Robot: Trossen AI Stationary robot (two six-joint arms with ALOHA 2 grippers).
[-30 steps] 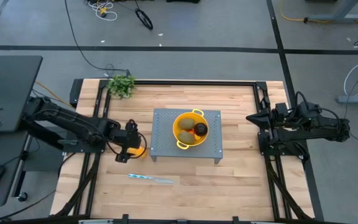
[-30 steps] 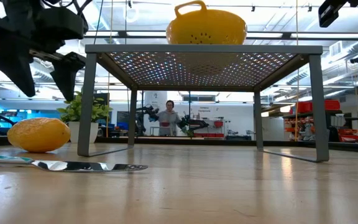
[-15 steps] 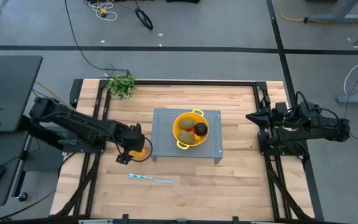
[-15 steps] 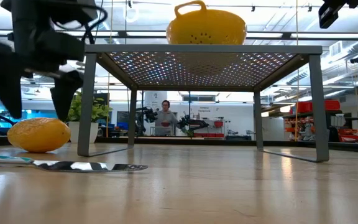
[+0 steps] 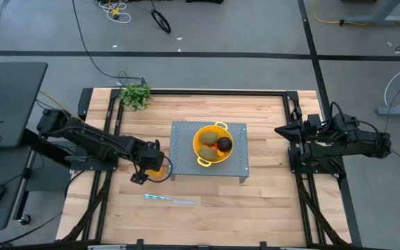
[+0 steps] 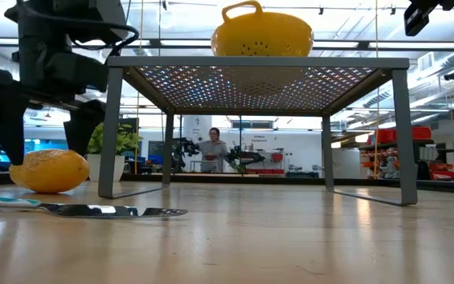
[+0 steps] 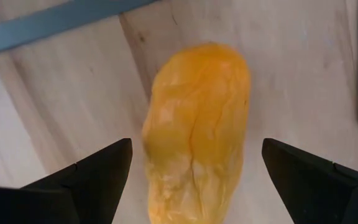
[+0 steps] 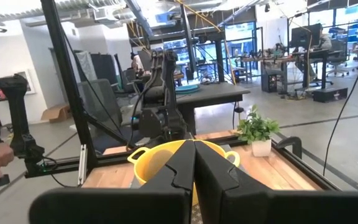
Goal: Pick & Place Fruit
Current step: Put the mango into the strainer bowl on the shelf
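Observation:
A yellow-orange oblong fruit (image 7: 194, 134) lies on the wooden table just left of the grey perforated stand (image 5: 238, 167). My left gripper (image 7: 196, 149) points down over it, open, with one finger on either side of the fruit and a gap to each; in the low view, my left gripper (image 6: 46, 151) has its fingertips level with the fruit's top. On the stand sits a yellow colander (image 5: 212, 144) holding two brownish-green ovals (image 5: 207, 151), a blackish round fruit (image 5: 225, 144) and something small and orange-red. My right gripper (image 5: 278, 130) waits shut at the table's right edge, held high and level.
A thin silvery knife (image 5: 169, 200) lies on the table near the front, below the left gripper. A small leafy plant (image 5: 136, 94) stands at the far left corner. A black frame rims the table. Bare wood lies in front of and behind the stand.
My left gripper has come down and a little toward the table's right, onto the yellow-orange fruit, tipping steeper downward. Its fingers have stayed open and now stand beside the fruit instead of above it. The fruit has not moved.

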